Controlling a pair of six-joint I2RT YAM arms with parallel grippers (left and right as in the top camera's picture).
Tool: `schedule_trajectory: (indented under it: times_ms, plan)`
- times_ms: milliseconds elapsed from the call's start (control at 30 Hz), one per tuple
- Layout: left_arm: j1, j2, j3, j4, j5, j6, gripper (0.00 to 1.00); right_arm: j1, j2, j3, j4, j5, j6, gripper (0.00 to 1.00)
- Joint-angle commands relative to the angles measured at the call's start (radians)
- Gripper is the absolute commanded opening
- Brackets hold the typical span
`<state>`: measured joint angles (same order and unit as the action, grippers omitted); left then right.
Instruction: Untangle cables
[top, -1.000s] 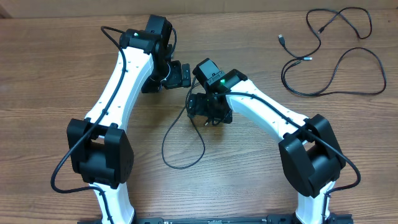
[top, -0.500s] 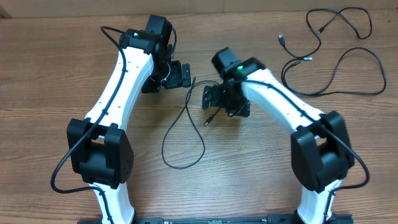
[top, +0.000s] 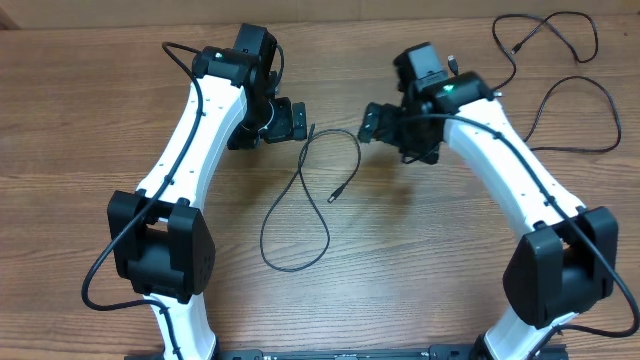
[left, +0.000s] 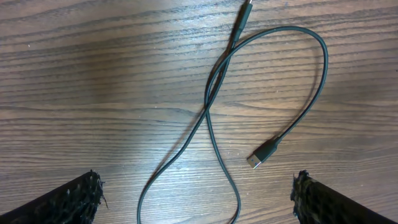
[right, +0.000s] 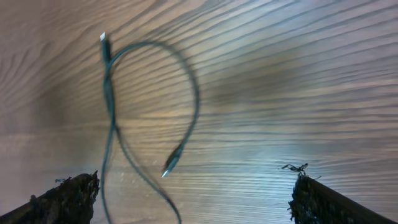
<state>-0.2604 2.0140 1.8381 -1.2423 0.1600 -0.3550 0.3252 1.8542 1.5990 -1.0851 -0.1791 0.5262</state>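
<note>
The left gripper (top: 297, 120) and the right gripper (top: 385, 122) were both wide open and held nothing. A loose cable (top: 303, 178) lay on the wooden table (top: 60, 120) between them. It crossed over itself, and one end was just beside the left gripper. Its bottom loop was cut off in both wrist views, and the right one was blurry. The other cables (top: 575, 151) lay well apart by the far right edge, partly hidden behind the right arm (top: 500, 150). Open wood lay around the loose cable.

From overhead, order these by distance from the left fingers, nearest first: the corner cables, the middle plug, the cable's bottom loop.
1. The middle plug, at the table's centre, closest to the left fingers.
2. The bottom loop, nearer the robot's base.
3. The corner cables, far at the top right.
</note>
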Motion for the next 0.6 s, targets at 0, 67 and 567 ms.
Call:
schedule_trajectory:
  times_ms: [0, 67, 567]
  plan:
    - [-0.002, -0.028, 0.022, -0.003, -0.007, 0.030, 1.00, -0.051, -0.024, 0.026, -0.005, 0.000, -0.008, 1.00]
    - [-0.002, -0.028, 0.022, -0.003, -0.007, 0.030, 1.00, -0.072, -0.024, 0.026, -0.002, -0.001, -0.008, 1.00]
    - [-0.002, -0.028, 0.022, -0.003, -0.006, 0.030, 1.00, -0.110, -0.023, 0.026, -0.010, -0.001, -0.008, 1.00]
